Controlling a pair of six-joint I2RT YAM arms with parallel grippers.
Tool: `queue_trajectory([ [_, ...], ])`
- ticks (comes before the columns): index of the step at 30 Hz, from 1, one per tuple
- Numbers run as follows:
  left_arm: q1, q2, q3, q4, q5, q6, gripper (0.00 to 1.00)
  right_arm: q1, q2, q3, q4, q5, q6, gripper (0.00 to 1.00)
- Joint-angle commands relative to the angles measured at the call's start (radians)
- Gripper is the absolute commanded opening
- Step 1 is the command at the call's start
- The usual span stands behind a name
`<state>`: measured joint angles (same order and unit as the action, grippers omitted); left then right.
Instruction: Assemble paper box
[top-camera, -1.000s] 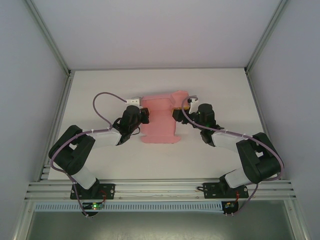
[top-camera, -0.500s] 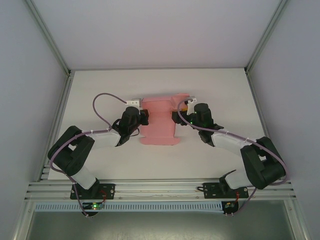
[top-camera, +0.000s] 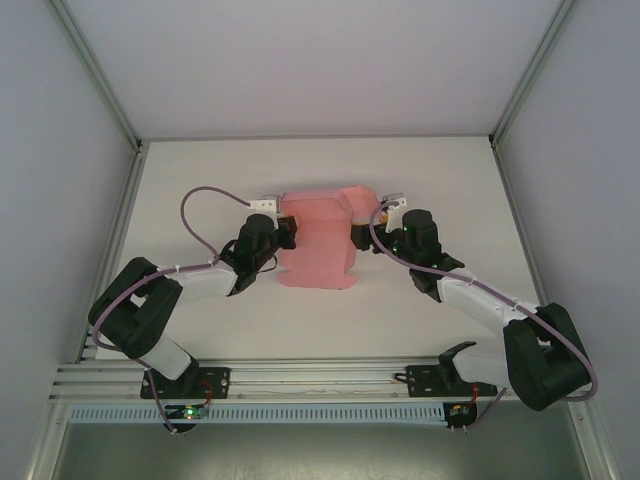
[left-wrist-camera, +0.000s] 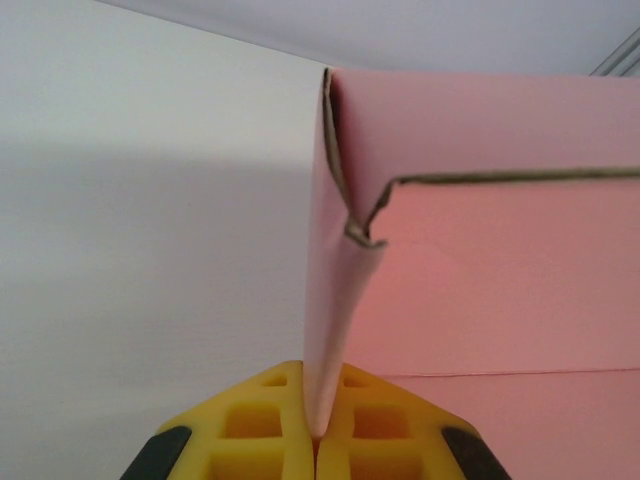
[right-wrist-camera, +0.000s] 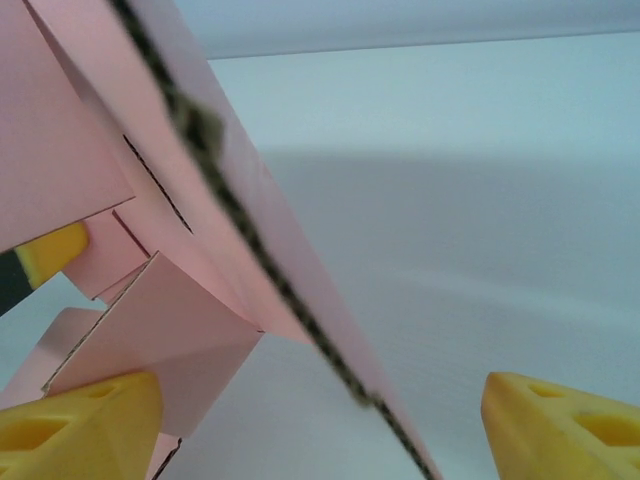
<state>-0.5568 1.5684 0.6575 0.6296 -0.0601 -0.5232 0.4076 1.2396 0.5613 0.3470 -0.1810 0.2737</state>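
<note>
From above, the pink paper box (top-camera: 318, 250) sits in the middle of the table (top-camera: 450, 180). At the left wrist, the left fingers (left-wrist-camera: 250, 425) are clamped on its upright side wall. At the right wrist, the right fingers (right-wrist-camera: 80, 425) stand wide apart, with a card edge between them.

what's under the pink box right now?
White table shows all round the paper box; the card itself hides the patch beneath its flat base. In the right wrist view, bare table is visible below the raised right panel, with nothing else lying there.
</note>
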Motion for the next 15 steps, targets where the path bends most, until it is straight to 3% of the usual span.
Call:
queue_trajectory([
  [1,-0.009,-0.024,-0.012,0.083,0.021,0.019,0.0,-0.004,0.02,-0.006,0.019,-0.044,0.016,0.84],
  [9,-0.009,-0.006,-0.021,0.13,0.04,0.017,0.0,0.012,0.114,0.021,0.105,-0.032,0.076,0.98],
  [15,-0.01,-0.019,-0.033,0.144,0.031,0.03,0.0,0.016,0.16,0.055,0.05,-0.043,0.073,0.98],
])
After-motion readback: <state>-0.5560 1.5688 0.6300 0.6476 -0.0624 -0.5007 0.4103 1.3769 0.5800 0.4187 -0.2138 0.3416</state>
